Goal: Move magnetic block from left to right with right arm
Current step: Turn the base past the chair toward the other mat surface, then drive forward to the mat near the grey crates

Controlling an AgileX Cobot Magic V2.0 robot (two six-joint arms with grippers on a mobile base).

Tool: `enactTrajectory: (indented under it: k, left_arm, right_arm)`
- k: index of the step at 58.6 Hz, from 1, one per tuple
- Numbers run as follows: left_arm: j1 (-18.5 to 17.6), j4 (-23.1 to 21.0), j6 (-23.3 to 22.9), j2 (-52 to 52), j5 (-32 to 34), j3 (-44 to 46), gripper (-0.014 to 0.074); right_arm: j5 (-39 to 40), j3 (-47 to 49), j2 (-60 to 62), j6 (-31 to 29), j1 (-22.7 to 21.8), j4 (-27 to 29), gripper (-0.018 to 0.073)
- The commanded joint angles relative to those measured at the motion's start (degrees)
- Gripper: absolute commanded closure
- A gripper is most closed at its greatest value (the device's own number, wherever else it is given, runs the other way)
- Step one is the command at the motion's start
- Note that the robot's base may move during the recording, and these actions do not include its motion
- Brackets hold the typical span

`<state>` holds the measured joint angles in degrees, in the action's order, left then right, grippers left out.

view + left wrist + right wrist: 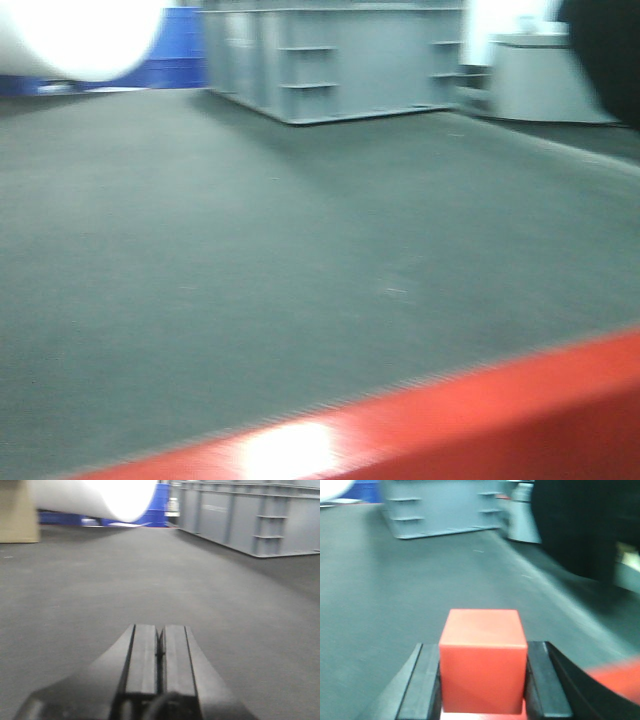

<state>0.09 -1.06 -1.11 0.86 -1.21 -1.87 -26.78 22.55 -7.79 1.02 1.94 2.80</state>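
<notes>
Now | right gripper [483, 680] grasping magnetic block [482, 662] | left gripper [160, 650] clenched, empty

The left gripper [160, 636] and the right gripper [483, 652] both have matte black, flat-faced fingers [144, 657] with curved, tapering outer sides.

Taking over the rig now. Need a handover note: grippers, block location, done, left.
Right gripper: shut on the magnetic block, which sits squarely between both fingers.
Left gripper: shut, empty, well above the grey mat.
Done: block grasped by the right arm.
Left: place it on the right side, open the fingers, withdraw.
The views are blurred, so the block's position across the mat cannot be told.
</notes>
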Motion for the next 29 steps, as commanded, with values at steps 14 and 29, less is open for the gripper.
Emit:
enactTrajectory:
  k: [14, 29]
  left_arm:
    - [-0.16, -0.2, -0.1, 0.39, 4.5, -0.4, 0.0713]
    - [-0.16, -0.2, -0.1, 0.39, 4.5, -0.4, 0.0713]
  right_arm:
    - [5.24, 1.48, -0.61, -0.57, -0.39, -0.34, 0.0368]
    - [5.24, 1.48, -0.61, -0.57, -0.39, -0.34, 0.0368]
